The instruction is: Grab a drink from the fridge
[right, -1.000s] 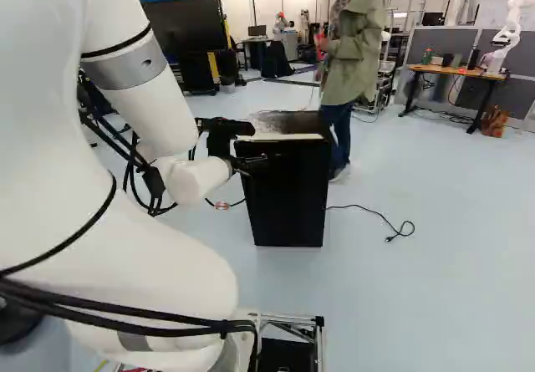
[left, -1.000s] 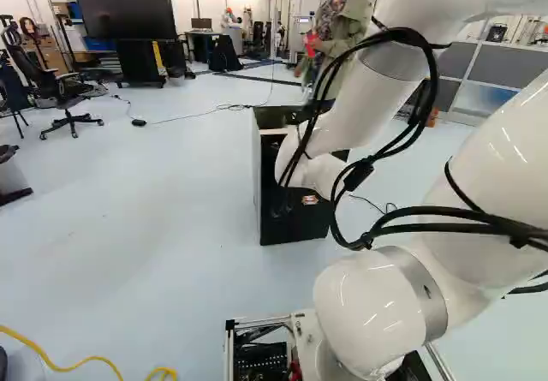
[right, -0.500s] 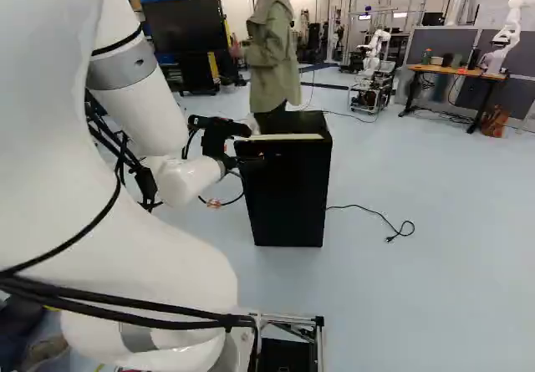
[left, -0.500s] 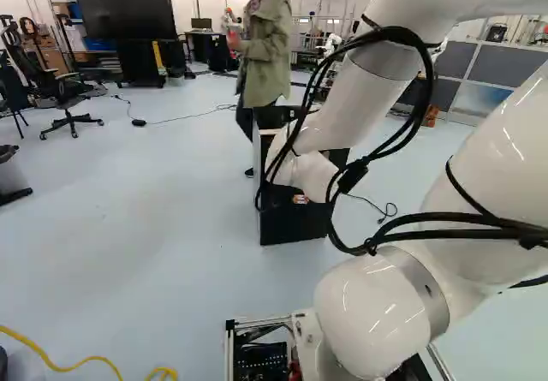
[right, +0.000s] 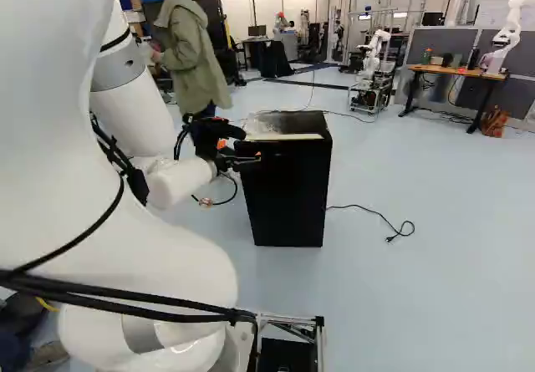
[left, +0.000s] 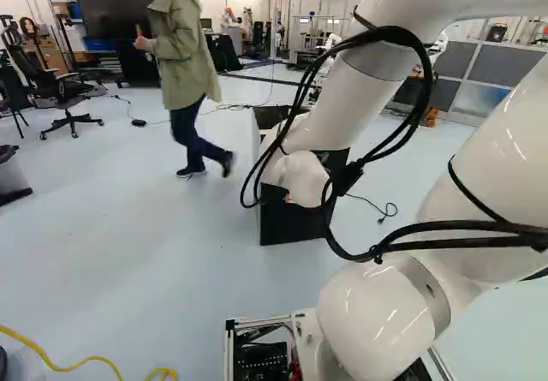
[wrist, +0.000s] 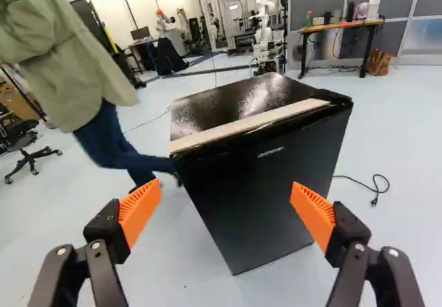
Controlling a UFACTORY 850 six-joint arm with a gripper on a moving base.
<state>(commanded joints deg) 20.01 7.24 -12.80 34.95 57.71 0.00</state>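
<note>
Plainly, we hold the gripper (right: 240, 150) at the near upper corner of the fridge (wrist: 266, 176), with its two fingers standing wide apart. Looking along the gripper (wrist: 226, 184), we see the fridge just ahead, its nearest upright edge showing through the gap. One orange pad (wrist: 314, 214) overlaps its dark front in our wrist view, while the other lies over the floor (wrist: 200, 255); whether either finger touches the fridge, we cannot tell. We see a black, box-shaped fridge, upright on the floor, its door closed and smooth, with small pale lettering. A pale strip (wrist: 248, 125) runs along the top's front edge, and behind that we see a glossy top with whitish reflections. Beside the fridge, we find a black cord (wrist: 376, 186) curling on the floor to its plug. A little beyond, we have a person (wrist: 76, 65) in a green jacket and blue trousers, mid-stride and apart from the fridge. Farther back, we make out a wooden desk (right: 456, 71), then another robot (right: 372, 54) on a wheeled frame.
</note>
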